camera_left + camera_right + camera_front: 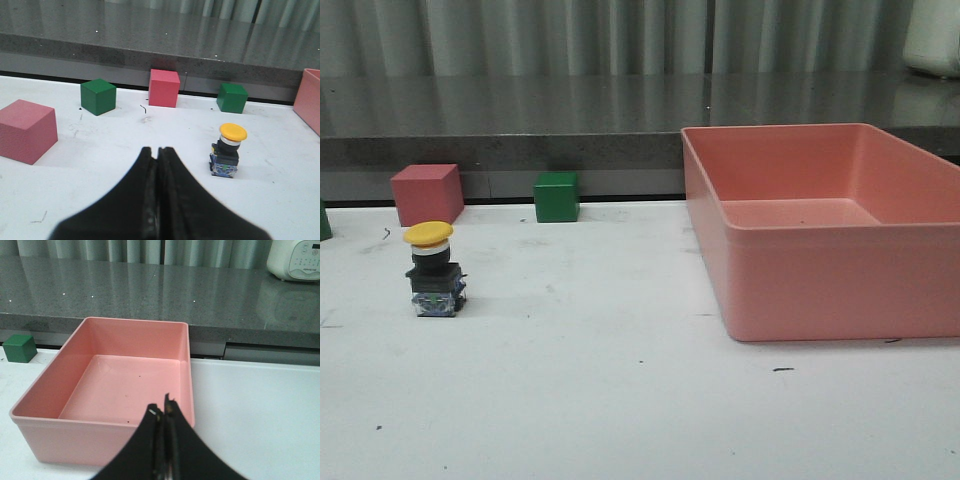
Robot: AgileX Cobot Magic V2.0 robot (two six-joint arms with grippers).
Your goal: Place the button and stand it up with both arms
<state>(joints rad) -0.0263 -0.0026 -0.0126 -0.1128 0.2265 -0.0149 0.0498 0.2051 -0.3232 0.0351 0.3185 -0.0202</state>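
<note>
The button [435, 270] was seen standing upright near the table's [620, 400] left edge, yellow cap uppermost. A pink cube [427, 194] and a green cube [556, 196] were set along the far edge. A pink bin [840, 290] was placed at the right edge.

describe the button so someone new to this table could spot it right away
Start at the big pink bin on the table's right, then look far left across the white table. The button stands upright before a pink cube; only it has a yellow mushroom cap.

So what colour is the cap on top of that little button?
Yellow; the button shows it best in the front view.
</note>
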